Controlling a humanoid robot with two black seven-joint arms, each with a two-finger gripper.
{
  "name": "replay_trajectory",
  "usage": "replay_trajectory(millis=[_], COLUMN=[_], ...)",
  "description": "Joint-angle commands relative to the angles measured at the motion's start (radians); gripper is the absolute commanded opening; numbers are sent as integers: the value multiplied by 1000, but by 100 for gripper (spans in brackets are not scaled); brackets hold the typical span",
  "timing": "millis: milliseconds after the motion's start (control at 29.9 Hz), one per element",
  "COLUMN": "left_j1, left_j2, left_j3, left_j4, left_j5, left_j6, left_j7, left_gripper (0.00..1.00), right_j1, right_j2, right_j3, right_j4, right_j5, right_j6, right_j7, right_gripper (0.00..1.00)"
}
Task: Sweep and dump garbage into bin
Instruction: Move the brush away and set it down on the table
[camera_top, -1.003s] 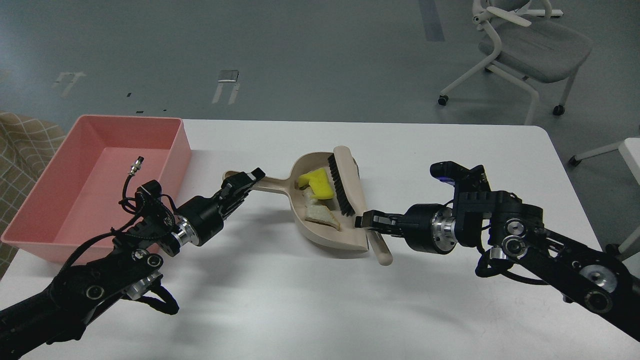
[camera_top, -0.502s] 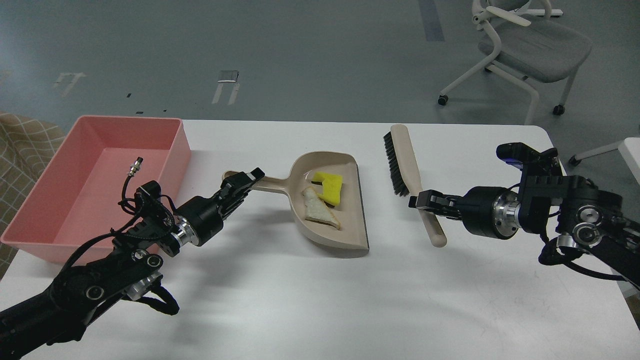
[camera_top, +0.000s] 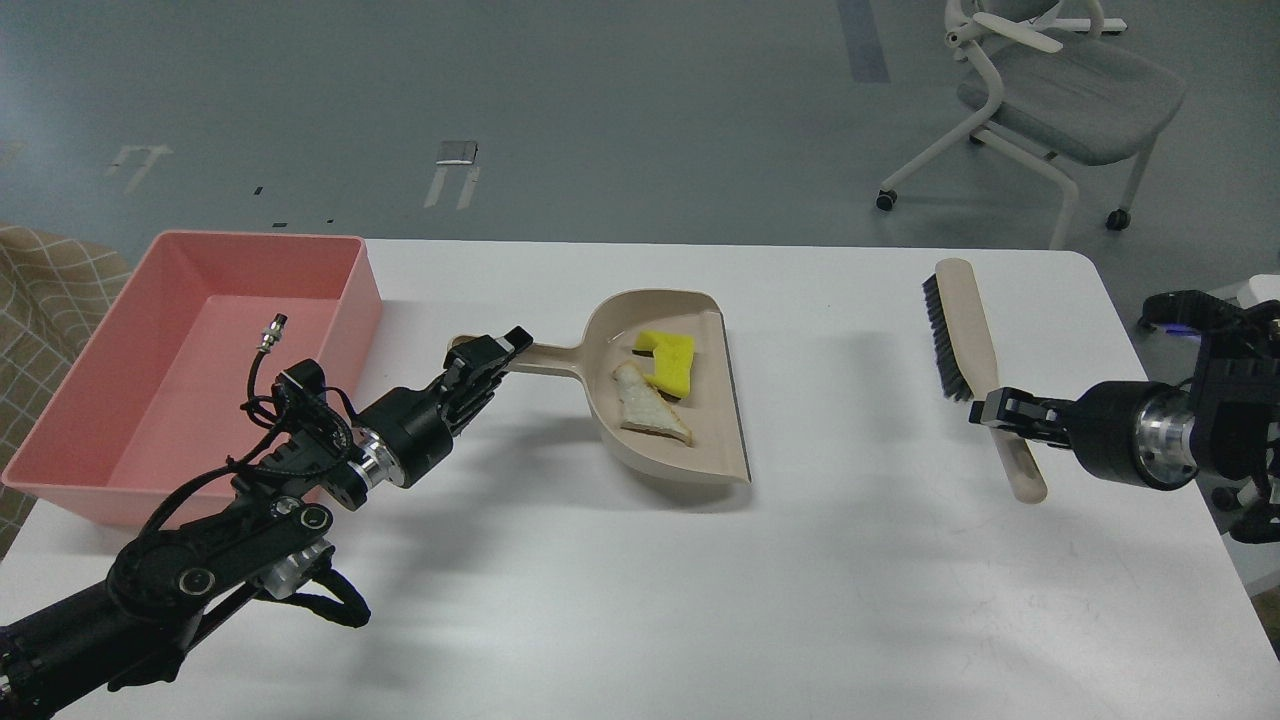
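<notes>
No readable text, labels, brands or numbers on anything in my head view; nothing to log here.

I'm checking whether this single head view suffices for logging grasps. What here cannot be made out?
- Left pincer on the dustpan handle: head view; the dark fingers hide the contact.
- Right pincer on the brush: the fingers cover the grip area.
- Bin: its near wall hides the floor strip behind it.
</notes>
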Motion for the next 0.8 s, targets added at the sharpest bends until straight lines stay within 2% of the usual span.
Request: replay_trajectory(millis=[0,201,769], left_j1=[-1,-1,-1], left_j2=[-1,5,10], left_j3=[0,0,0], left_j4=[0,1,1], left_j5=[0,0,0], left_j6=[1,2,2], left_j7=[2,2,3], left_gripper=[21,21,21], right_j1=[-45,-65,-103], right_j2=[-32,-78,-43], right_j3=[0,0,6], right_j4=[0,-2,-37], right_j5=[-2,-2,-5], right_j6=[0,0,0], right_j7=[0,0,2], right_gripper=[0,0,0])
